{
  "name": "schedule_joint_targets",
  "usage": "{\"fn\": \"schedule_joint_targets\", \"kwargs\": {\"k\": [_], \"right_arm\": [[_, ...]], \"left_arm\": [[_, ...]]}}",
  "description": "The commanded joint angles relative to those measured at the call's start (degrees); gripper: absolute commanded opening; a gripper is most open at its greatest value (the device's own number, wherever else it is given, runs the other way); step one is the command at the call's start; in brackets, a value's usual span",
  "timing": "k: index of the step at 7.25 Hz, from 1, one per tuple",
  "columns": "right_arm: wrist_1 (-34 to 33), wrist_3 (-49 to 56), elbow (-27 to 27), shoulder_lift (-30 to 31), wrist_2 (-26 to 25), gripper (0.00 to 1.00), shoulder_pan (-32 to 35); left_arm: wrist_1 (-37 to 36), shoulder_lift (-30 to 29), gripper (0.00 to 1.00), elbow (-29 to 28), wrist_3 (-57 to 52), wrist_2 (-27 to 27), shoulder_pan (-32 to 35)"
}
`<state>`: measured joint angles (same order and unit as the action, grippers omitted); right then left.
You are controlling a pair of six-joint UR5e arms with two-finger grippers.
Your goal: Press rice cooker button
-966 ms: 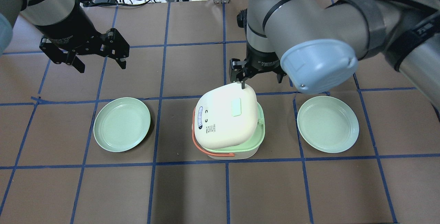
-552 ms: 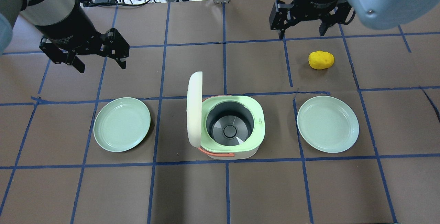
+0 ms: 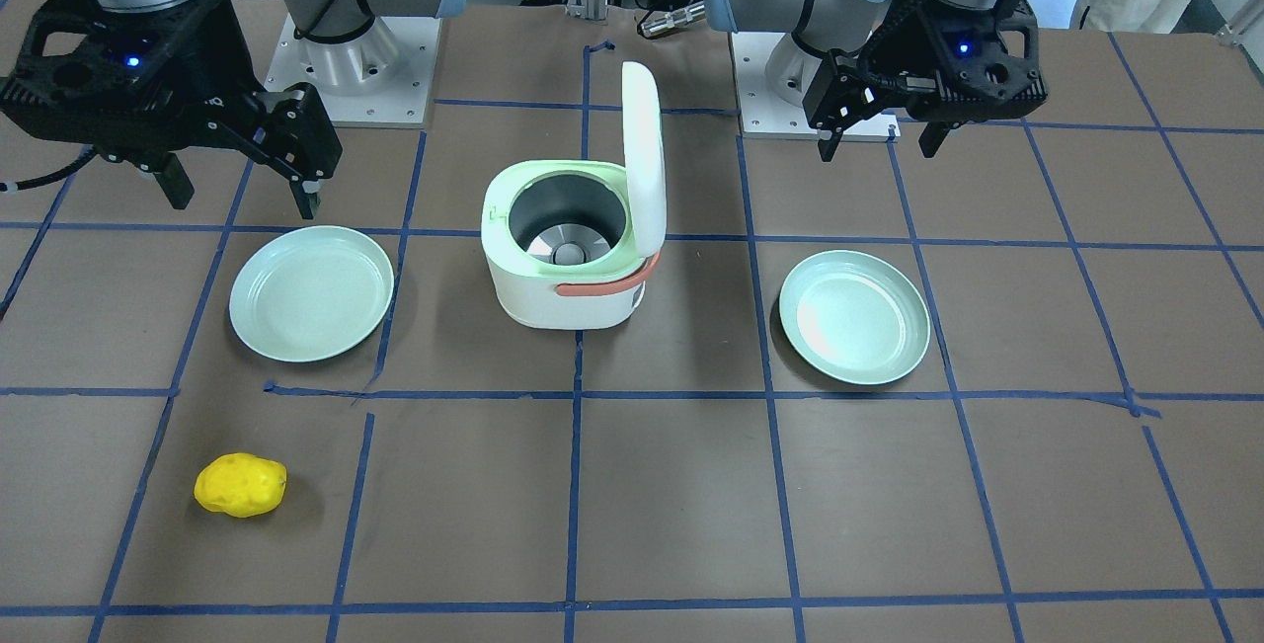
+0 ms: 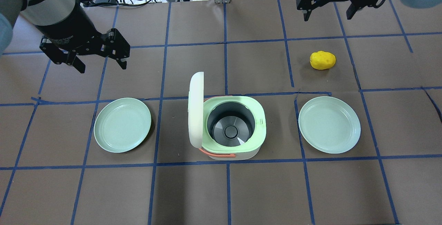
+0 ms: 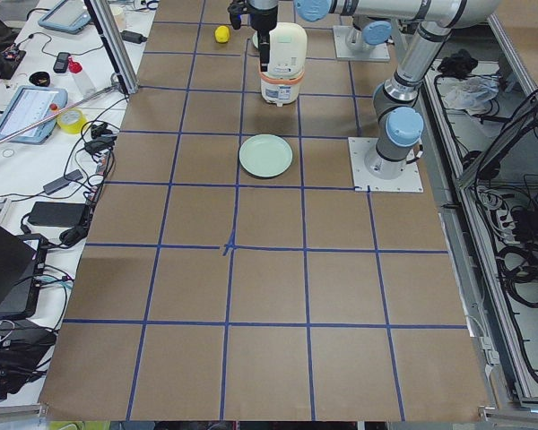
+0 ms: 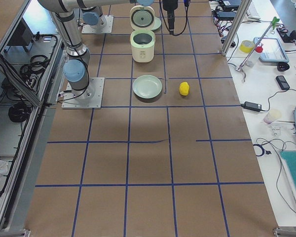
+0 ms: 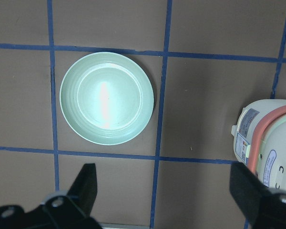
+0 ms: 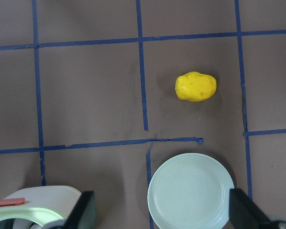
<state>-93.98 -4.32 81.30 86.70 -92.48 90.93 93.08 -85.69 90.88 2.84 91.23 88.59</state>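
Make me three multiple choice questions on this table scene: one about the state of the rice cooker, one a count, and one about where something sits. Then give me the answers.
1. The rice cooker has its lid: A. shut; B. standing open; C. taken off entirely.
2. How many green plates are on the table? A. one; B. two; C. three.
3. The yellow lump lies: A. in the cooker; B. on a plate; C. on the bare table.

B, the lid stands upright beside the exposed inner pot. B, one plate lies on each side of the cooker. C, it rests on the table surface beyond the plate on the robot's right.
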Motion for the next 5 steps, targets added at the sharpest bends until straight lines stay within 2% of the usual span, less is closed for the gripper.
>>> {"fn": "schedule_joint_targets", "kwargs": {"k": [1, 5], "right_arm": [[0.2, 0.0, -0.2, 0.0, -0.1, 1.0, -0.6], [0.6, 0.0, 0.0, 0.5, -0.1, 1.0, -0.5]], "left_arm": [[0.0, 0.0, 1.0, 0.0, 0.0, 0.0, 0.0], [0.0, 0.0, 1.0, 0.0, 0.0, 0.0, 0.0]]}}
